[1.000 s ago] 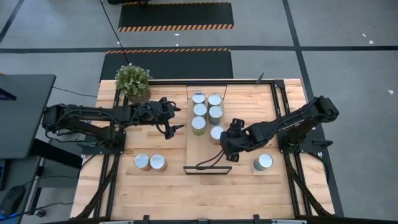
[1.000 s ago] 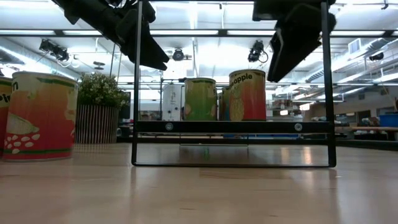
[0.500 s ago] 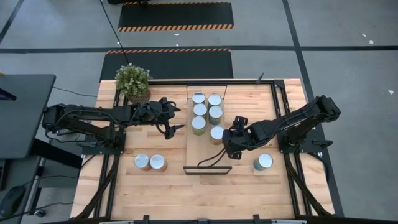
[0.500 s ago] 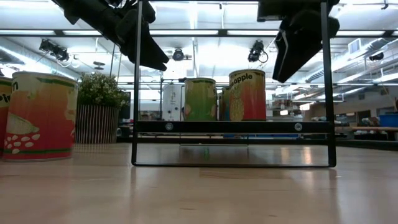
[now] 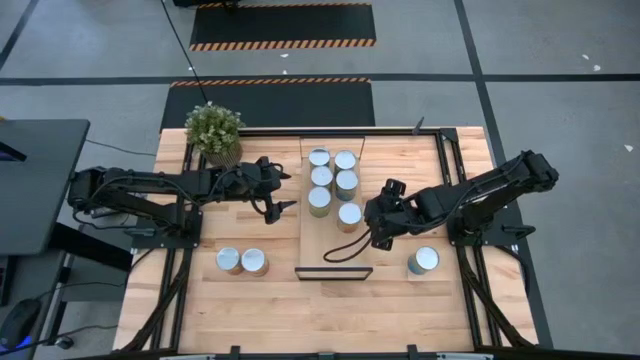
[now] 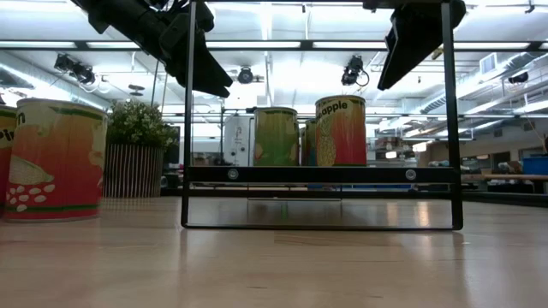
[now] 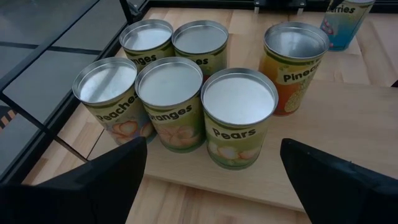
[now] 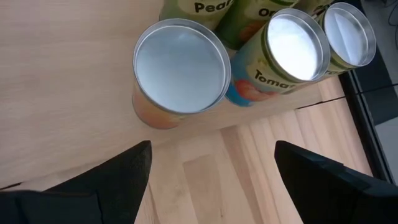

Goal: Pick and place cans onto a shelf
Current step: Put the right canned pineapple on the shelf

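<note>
The light-wood shelf [image 5: 335, 250] lies in the middle of the table, with several cans standing on its far half. The nearest is an orange can [image 5: 349, 213], also in the right wrist view [image 8: 180, 71]. My right gripper [image 5: 376, 228] hangs open and empty just right of that can, raised above the shelf [image 8: 211, 180]. My left gripper [image 5: 284, 205] hovers open and empty left of the shelf, facing the cans [image 7: 208, 186]. Two cans [image 5: 241, 261] stand on the table at the near left. One can [image 5: 424, 260] stands at the near right.
A potted green plant [image 5: 213, 130] stands at the far left corner. The shelf's dark metal end frame [image 6: 317, 174] rises at its near end. The near half of the board is bare wood.
My right gripper has risen and drawn back toward the table's right edge, away from the orange can, which stays standing on the shelf.
</note>
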